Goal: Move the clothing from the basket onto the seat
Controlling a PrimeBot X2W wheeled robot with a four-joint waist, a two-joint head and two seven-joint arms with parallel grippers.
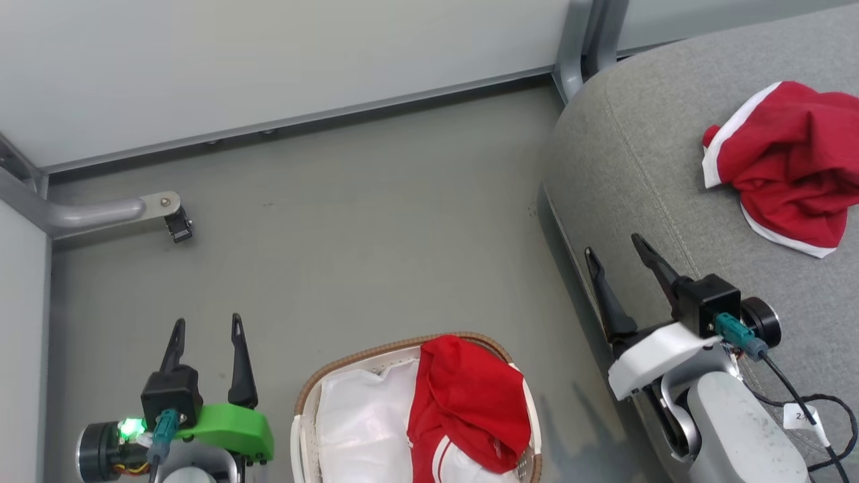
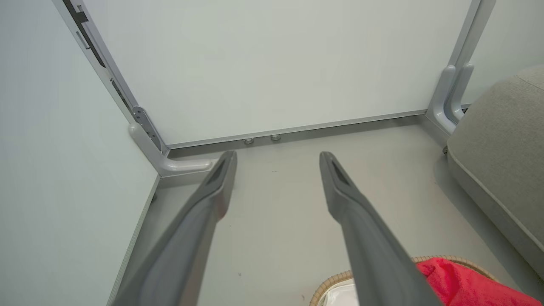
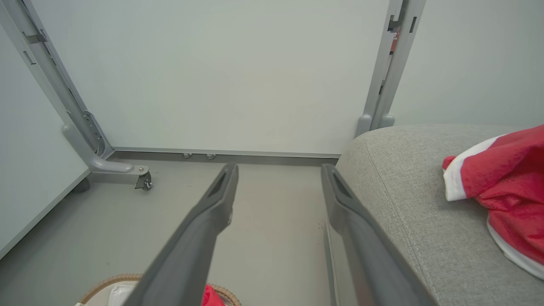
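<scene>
- Left fingers [image 1: 238, 362]: spread wide, holding nothing, over the floor [image 1: 369, 235] just left of the basket [image 1: 349, 359].
- Right fingers [image 1: 654, 265]: spread wide, empty, above the left edge of the seat [image 1: 637, 168], tips pointing away from the robot.
- Clothing [image 1: 470, 402]: one red piece lies in the basket's right half, on the white liner [image 1: 362, 422] and reaching the right rim; white stripes show at its near end.
- Second piece [image 1: 785, 168]: red with white trim, crumpled on top of the seat, well apart from the right fingers.
- Basket: on the floor, near the seat's left edge but apart from it.
</scene>
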